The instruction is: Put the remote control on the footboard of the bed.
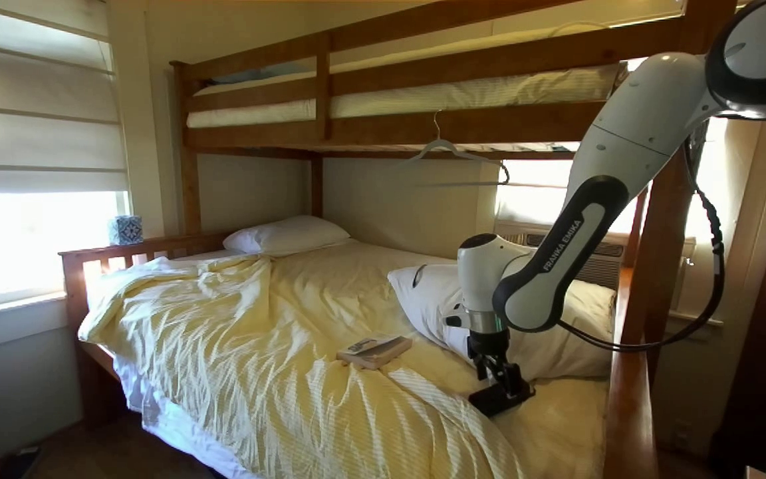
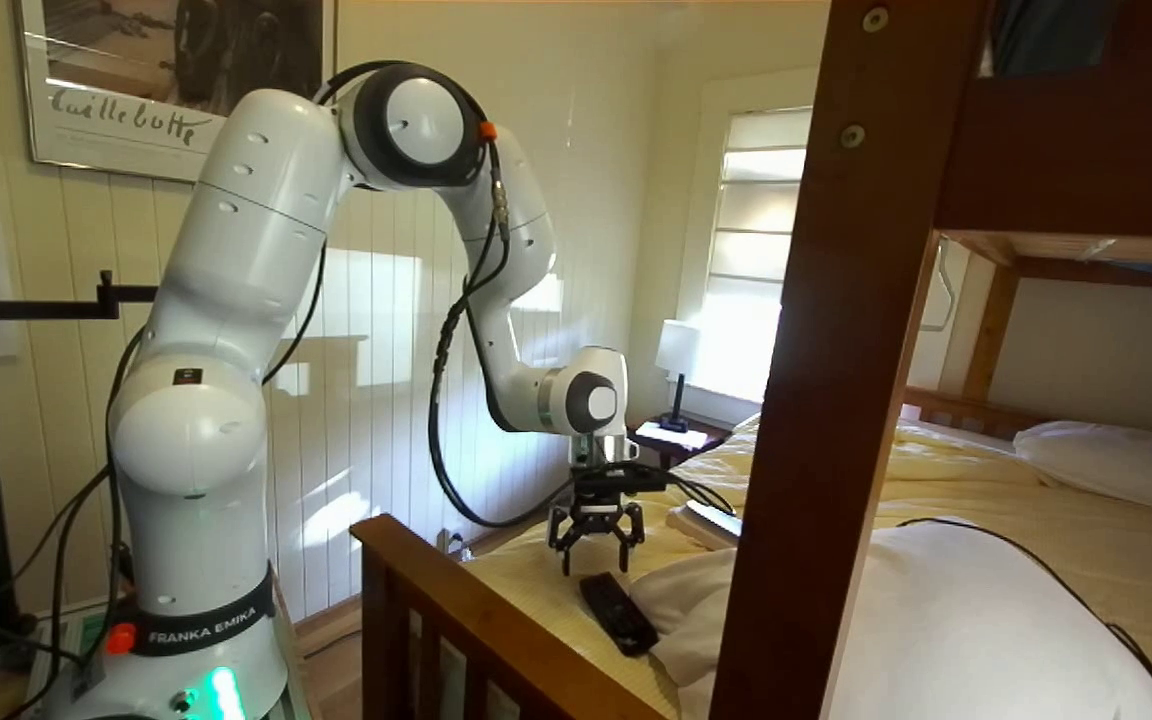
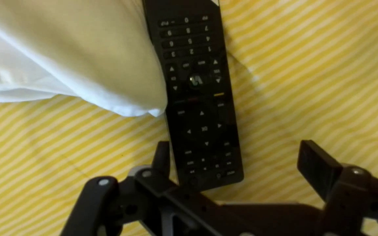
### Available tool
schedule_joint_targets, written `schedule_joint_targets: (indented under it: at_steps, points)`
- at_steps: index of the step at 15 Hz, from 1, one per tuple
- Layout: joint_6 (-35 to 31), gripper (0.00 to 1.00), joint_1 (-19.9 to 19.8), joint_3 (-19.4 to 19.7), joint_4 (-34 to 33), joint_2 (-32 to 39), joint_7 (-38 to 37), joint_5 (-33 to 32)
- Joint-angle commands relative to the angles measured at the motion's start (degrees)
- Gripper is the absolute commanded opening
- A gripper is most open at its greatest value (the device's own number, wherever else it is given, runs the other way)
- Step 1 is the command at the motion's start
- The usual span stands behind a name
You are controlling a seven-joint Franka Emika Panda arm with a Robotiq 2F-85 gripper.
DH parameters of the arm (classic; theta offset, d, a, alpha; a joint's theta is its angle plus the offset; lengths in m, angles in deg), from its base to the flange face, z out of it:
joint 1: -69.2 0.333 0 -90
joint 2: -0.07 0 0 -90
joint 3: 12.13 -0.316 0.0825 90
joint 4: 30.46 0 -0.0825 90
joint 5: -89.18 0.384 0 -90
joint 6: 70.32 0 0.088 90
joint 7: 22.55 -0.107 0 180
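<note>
The black remote control (image 3: 197, 108) lies flat on the yellow striped sheet, its buttons facing up. A pillow corner laps against its long edge in the wrist view. It also shows as a dark oblong (image 2: 618, 612) beside the pillow in an exterior view. My gripper (image 3: 238, 159) hangs over its near end, jaws wide apart with nothing held. The left finger (image 3: 161, 157) stands close along the remote's edge; the right finger (image 3: 318, 167) is well off to its side. The brown footboard (image 2: 506, 615) of the bed (image 1: 383, 126) runs in front of the remote, its top edge bare.
A tall bunk post (image 2: 836, 380) rises from the footboard. White pillows (image 2: 986, 610) lie by the remote, a black cable across one. A book (image 1: 374, 351) rests on the rumpled sheet. A hanger (image 1: 449, 148) dangles from the upper bunk rail.
</note>
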Motion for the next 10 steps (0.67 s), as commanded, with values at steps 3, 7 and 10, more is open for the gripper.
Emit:
schedule_joint_targets:
  at_steps: [3, 7, 10]
  points:
    - [-3.1, 1.00, 0.9, 2.0, 0.0, 0.5, -2.4, -4.2]
    - [-5.7, 1.00, 0.5, 3.7, -0.7, 2.2, -2.6, -8.1]
    - [-7.6, 1.00, 0.1, 3.7, -1.0, 4.1, -2.0, -8.3]
